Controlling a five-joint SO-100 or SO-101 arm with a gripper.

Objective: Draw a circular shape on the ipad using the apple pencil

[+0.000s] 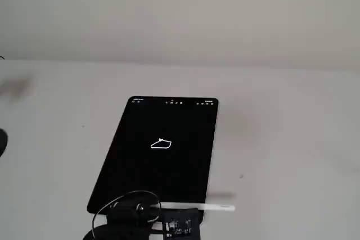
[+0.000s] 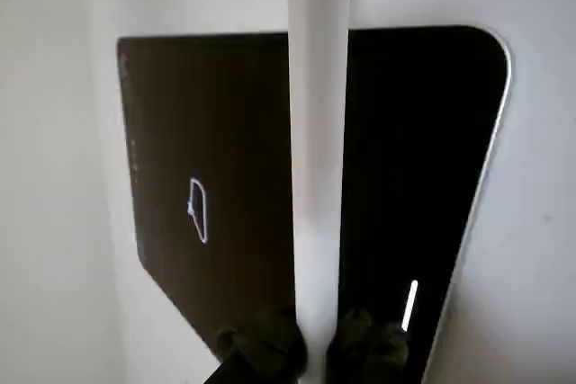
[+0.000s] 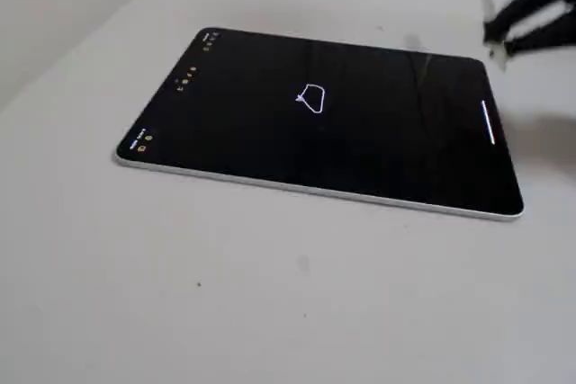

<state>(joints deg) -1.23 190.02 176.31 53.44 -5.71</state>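
The ipad (image 1: 140,167) lies flat on the white table, its icon row along the far short side. It also shows in the wrist view (image 2: 414,150) and the other fixed view (image 3: 378,150). The circular shape (image 1: 161,144) is a small lopsided white outline mid-screen, also seen in the wrist view (image 2: 198,210) and the other fixed view (image 3: 310,98). My gripper (image 1: 162,212) is at the ipad's near short edge, shut on the apple pencil (image 1: 202,207). The pencil lies crosswise, its end past the ipad's right edge. In the wrist view the pencil (image 2: 318,159) runs up between the fingers (image 2: 261,348).
A white home bar (image 2: 409,305) glows near the ipad's edge by the gripper. Black cables (image 1: 121,209) loop over the arm at the bottom of a fixed view. A dark object (image 1: 1,141) sits at the left edge. The gripper (image 3: 517,33) shows blurred at the top right.
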